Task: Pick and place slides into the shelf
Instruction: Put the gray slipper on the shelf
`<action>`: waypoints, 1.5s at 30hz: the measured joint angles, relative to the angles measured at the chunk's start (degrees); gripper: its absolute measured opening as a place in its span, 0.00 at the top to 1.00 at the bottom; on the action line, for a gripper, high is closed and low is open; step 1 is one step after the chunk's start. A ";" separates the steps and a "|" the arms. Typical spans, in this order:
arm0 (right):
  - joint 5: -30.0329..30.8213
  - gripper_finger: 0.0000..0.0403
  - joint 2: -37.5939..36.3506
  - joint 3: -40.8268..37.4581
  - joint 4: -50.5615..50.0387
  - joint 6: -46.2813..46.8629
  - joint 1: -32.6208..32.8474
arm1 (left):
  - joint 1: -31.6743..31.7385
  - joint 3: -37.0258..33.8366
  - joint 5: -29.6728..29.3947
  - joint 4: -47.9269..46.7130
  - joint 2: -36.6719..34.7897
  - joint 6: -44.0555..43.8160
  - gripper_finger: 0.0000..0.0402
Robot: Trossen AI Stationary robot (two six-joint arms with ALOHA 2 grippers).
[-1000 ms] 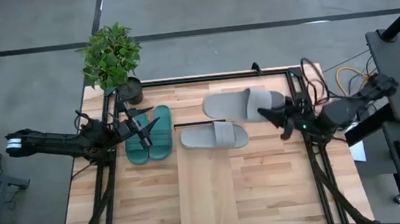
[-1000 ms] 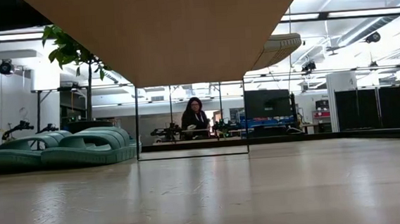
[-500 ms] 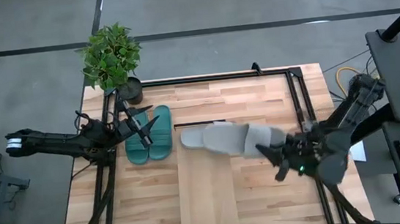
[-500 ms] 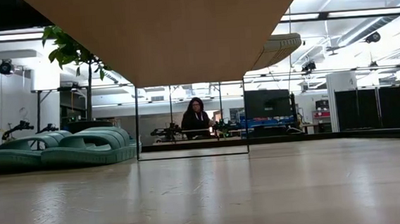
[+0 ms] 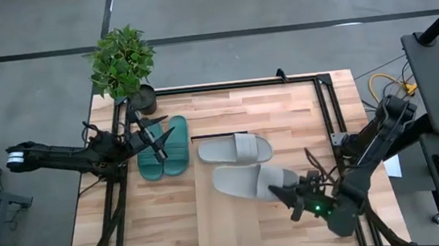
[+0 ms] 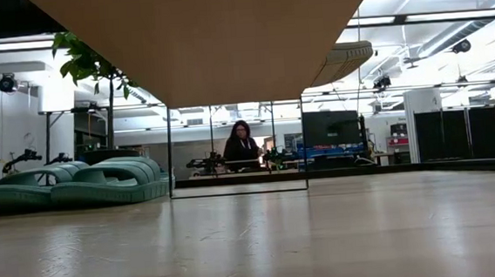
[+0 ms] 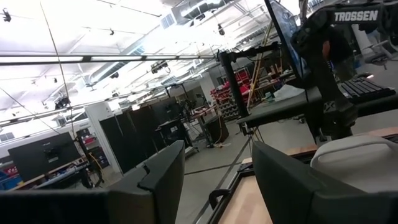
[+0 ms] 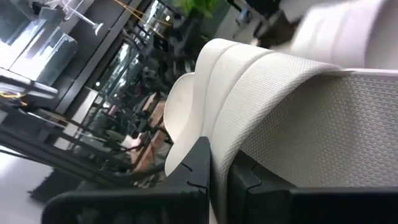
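Note:
Two teal slides [image 5: 162, 149] lie side by side on the tabletop, left of the raised shelf [image 5: 229, 223]; the low view shows them [image 6: 76, 187] resting on their soles. One grey slide [image 5: 236, 149] lies across the shelf's far end, overhanging its right edge [image 6: 347, 62]. My right gripper [image 5: 281, 192] is shut on the other grey slide [image 5: 245, 182], which hangs over the shelf's right half, just nearer than the first. My left gripper [image 5: 159, 142] hovers open over the teal pair with nothing between its fingers [image 7: 217, 174]. My right gripper pinches the grey slide's right end, by a thin edge [image 8: 221, 146], between its two fingers [image 8: 198, 163]. The fingers come level from the table's near right. The slide reaches away from them toward the left, over the shelf; whether it touches the shelf I cannot tell.
A potted plant [image 5: 122, 64] stands at the table's far left corner. Black frame rails [image 5: 328, 120] run along both sides of the tabletop. Bare shelf surface stretches toward the near edge [image 5: 229, 243]. A person [image 6: 242, 144] sits far off in the room.
My right gripper has swung from the table's far right toward the near edge and sunk a little, rolling as it went. The grey slide came with it, from beside the far right rail to over the shelf, nearer than the resting grey slide.

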 joint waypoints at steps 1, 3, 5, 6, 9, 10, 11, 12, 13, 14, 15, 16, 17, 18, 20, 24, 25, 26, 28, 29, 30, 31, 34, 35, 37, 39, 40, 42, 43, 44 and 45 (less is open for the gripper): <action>-0.80 0.98 0.50 -0.28 0.01 2.23 -0.19 | 0.01 0.00 0.00 0.08 0.05 0.00 0.57; -2.06 0.98 1.63 -0.53 -0.09 6.16 -0.26 | 0.00 0.00 0.02 0.03 0.06 0.00 0.57; -2.54 0.98 2.50 -0.62 -0.23 8.70 -0.56 | 0.02 0.00 0.00 0.03 0.07 0.00 0.57; -3.21 0.98 2.65 -0.62 -0.24 9.45 -0.87 | 0.02 0.00 0.02 0.03 0.07 0.00 0.57; -6.44 0.98 2.67 -0.62 -0.24 9.99 -2.25 | 0.01 0.00 0.02 0.06 0.07 0.00 0.57; -7.75 0.98 2.67 -0.62 -0.35 9.97 -2.88 | 0.00 0.00 0.02 0.06 0.07 0.00 0.57; -9.10 0.98 2.67 -0.62 -0.55 9.99 -3.54 | 0.00 0.00 0.02 0.06 0.07 0.00 0.57; -10.37 0.98 2.67 -0.62 -0.94 10.00 -4.23 | 0.02 0.00 0.02 0.06 0.07 0.01 0.57; -11.73 0.98 2.67 -0.62 -1.56 10.39 -4.92 | 0.02 0.00 0.02 0.06 0.07 0.02 0.57; -13.04 0.98 2.67 -0.62 -2.49 11.27 -5.55 | 0.01 0.00 0.02 0.06 0.07 0.00 0.57; -13.86 0.98 2.78 -0.62 -3.68 12.41 -6.04 | 0.02 0.00 0.02 0.04 0.07 0.00 0.57; -14.11 0.98 3.02 -0.62 -5.01 13.69 -6.44 | 0.02 0.00 0.02 0.01 0.07 0.00 0.57; -13.98 0.98 3.21 -0.67 -6.22 15.04 -6.63 | -0.01 0.00 0.02 0.01 0.07 0.00 0.57; -13.89 0.98 3.28 -0.73 -7.18 15.87 -6.75 | 0.02 0.00 0.02 -0.01 0.07 0.01 0.57; -13.92 0.98 3.24 -0.73 -8.12 16.37 -6.80 | 0.02 0.00 0.02 -0.01 0.07 0.00 0.57; -13.80 0.98 3.18 -0.95 -8.13 16.08 -6.81 | 0.02 0.00 0.02 -0.03 0.07 0.01 0.57; -14.04 0.98 3.19 -1.02 -8.12 16.00 -6.97 | 0.02 0.00 0.02 -0.03 0.07 0.00 0.57; -14.48 0.98 3.22 -1.10 -8.09 16.08 -7.13 | -0.01 0.00 0.02 -0.03 0.07 0.00 0.57; -15.43 0.98 3.41 -1.36 -7.99 16.91 -7.76 | 0.02 0.00 0.02 -0.03 0.07 0.00 0.57; -15.71 0.98 3.49 -1.62 -8.05 17.39 -8.08 | 0.01 0.00 0.04 -0.03 0.07 0.00 0.57; -15.92 0.98 3.50 -1.81 -8.17 17.44 -8.43 | 0.01 -0.01 0.04 -0.03 0.07 0.00 0.57; -16.49 0.98 3.50 -1.89 -8.23 16.91 -8.93 | 0.02 0.00 0.04 -0.03 0.07 0.01 0.57; -17.30 0.98 3.44 -1.89 -8.00 15.97 -9.80 | 0.00 -0.02 0.04 -0.03 0.07 0.00 0.57; -17.36 0.98 3.44 -1.89 -8.04 15.93 -10.08 | 0.02 -0.02 0.04 -0.03 0.07 0.00 0.57; -18.10 0.98 3.46 -1.94 -8.04 15.19 -10.58 | 0.01 -0.02 0.04 -0.05 0.07 0.00 0.57; -18.47 0.98 3.46 -1.96 -8.04 14.89 -10.87 | 0.00 -0.02 0.04 -0.05 0.07 0.00 0.57; -18.31 0.98 3.53 -1.98 -8.04 14.91 -10.96 | 0.02 -0.02 0.04 -0.05 0.07 0.00 0.57; -18.18 0.98 3.72 -1.99 -8.04 14.85 -11.44 | 0.00 -0.02 0.04 -0.05 0.07 0.00 0.57; -18.23 0.98 3.74 -2.01 -8.02 14.85 -11.62 | 0.02 -0.02 0.04 -0.05 0.07 0.00 0.57; -18.24 0.98 3.74 -2.08 -7.97 14.85 -11.76 | 0.00 -0.02 0.04 -0.05 0.07 0.00 0.57; -18.24 0.98 3.74 -2.19 -7.96 14.82 -12.01 | 0.00 -0.02 0.04 -0.04 0.07 0.00 0.57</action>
